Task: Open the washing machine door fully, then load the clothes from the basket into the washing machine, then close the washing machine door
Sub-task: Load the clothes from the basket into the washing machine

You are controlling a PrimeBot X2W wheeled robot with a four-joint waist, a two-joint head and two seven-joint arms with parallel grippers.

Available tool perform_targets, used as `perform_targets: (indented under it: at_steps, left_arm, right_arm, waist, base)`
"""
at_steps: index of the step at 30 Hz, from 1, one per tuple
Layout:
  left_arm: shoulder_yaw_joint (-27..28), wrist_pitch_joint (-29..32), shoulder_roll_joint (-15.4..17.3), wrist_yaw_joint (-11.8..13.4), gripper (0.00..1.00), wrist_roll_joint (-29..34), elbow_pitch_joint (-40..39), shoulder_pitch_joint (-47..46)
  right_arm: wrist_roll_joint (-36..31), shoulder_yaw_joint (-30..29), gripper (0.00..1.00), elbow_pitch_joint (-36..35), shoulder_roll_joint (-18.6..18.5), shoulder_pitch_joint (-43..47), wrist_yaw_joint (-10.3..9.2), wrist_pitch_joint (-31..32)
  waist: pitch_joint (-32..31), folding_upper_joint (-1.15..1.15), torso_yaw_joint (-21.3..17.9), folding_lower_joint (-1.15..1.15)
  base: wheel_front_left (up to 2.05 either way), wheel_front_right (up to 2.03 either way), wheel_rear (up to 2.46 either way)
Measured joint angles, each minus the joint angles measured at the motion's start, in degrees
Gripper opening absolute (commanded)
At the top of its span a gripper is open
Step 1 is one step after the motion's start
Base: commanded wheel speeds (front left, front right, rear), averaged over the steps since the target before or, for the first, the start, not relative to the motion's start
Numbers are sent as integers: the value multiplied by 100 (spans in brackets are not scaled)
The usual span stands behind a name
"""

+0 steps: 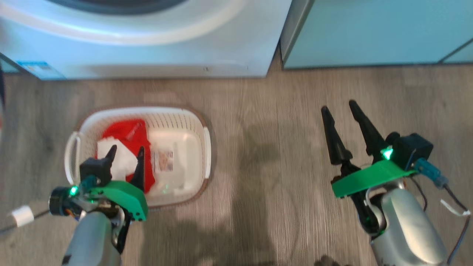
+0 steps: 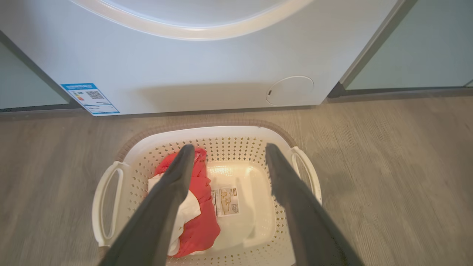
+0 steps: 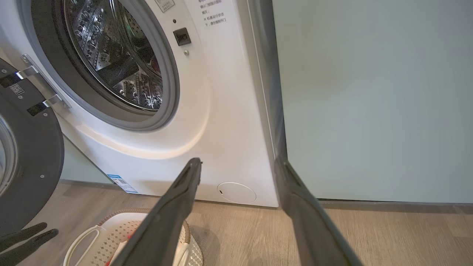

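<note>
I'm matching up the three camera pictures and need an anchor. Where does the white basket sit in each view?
Head view: the basket is on the floor, left of centre, with the open left claw over it.
Left wrist view: bottom centre, its near edge cut off.
Right wrist view: bottom left, mostly cut off.
Shared landmark: the blue sticker low on the washing machine.

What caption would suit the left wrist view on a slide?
Open jaws poised above a white basket holding red clothes, in front of the washer.
</note>
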Motion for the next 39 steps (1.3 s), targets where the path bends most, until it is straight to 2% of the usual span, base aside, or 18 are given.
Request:
perform_targets:
  at_steps: [9, 16, 20, 26, 29, 35, 39]
  left_arm:
    - [-237, 26, 441, -1, 100, 345, 2156, -1492]
    - [-453, 34, 784, -43, 100, 570, 3272, -2621]
    - [-623, 171, 961, 16, 100, 766, 3729, -3122]
    - [-692, 402, 1205, 73, 100, 798, 4013, -3456]
    - [-526, 539, 1305, 166, 100, 625, 4089, -3620]
    - [-542, 720, 1561, 313, 100, 604, 4134, -3861]
    - [-732, 844, 1679, 370, 100, 754, 4146, -3939]
  right_arm:
    - [-1, -26, 100, -293, -1, -351, 0, 0]
    - [107, 8, 100, -490, 0, -594, 0, 0]
    - [227, 58, 100, -569, 0, -707, 0, 0]
    - [439, 225, 100, -668, -1, -806, 0, 0]
    - [527, 287, 100, -726, 1, -808, 0, 0]
    - [619, 388, 100, -762, 2, -818, 0, 0]
    - [622, 441, 100, -794, 2, -840, 0, 0]
  waist:
    - [1265, 0, -102, 1]
    - [2171, 0, -278, 2]
    - [2610, 0, -418, 1]
    - [3023, 0, -724, 0]
    - [3222, 0, -854, 0]
    - [3573, 0, -1070, 0]
    - [3723, 0, -1153, 0]
  base:
    - [0, 0, 0]
    - [0, 0, 0]
    - [0, 0, 0]
    - [0, 0, 0]
    - [0, 0, 0]
    - [0, 0, 0]
    - [0, 0, 0]
